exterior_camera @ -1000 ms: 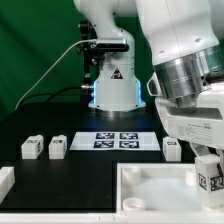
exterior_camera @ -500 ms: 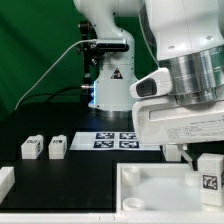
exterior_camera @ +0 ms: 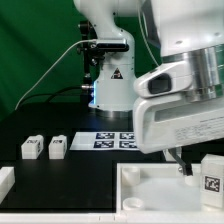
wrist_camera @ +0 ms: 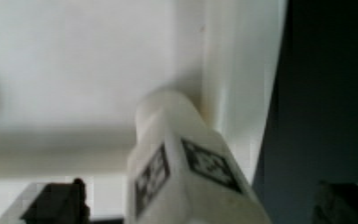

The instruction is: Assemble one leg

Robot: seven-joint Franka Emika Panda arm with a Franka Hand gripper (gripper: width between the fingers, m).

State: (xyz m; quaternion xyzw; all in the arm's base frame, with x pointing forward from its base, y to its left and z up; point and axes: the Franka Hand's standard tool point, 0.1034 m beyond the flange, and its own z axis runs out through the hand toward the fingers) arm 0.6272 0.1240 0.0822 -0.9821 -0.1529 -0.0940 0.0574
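Observation:
One leg, a small white block with a square tag, stands upright at the exterior view's right edge, on the right side of the large white tray-like piece. My gripper hangs over it, with one dark finger showing apart from the leg. In the wrist view the leg runs between the two dark fingertips, with a gap on each side; the gripper looks open. Two more legs lie at the left.
The marker board lies behind the tray piece, partly hidden by my hand. The robot base stands at the back. A white part shows at the left edge. The table is black.
My hand has turned, now covering the leg that lay right of the marker board. The leg under the gripper has barely shifted.

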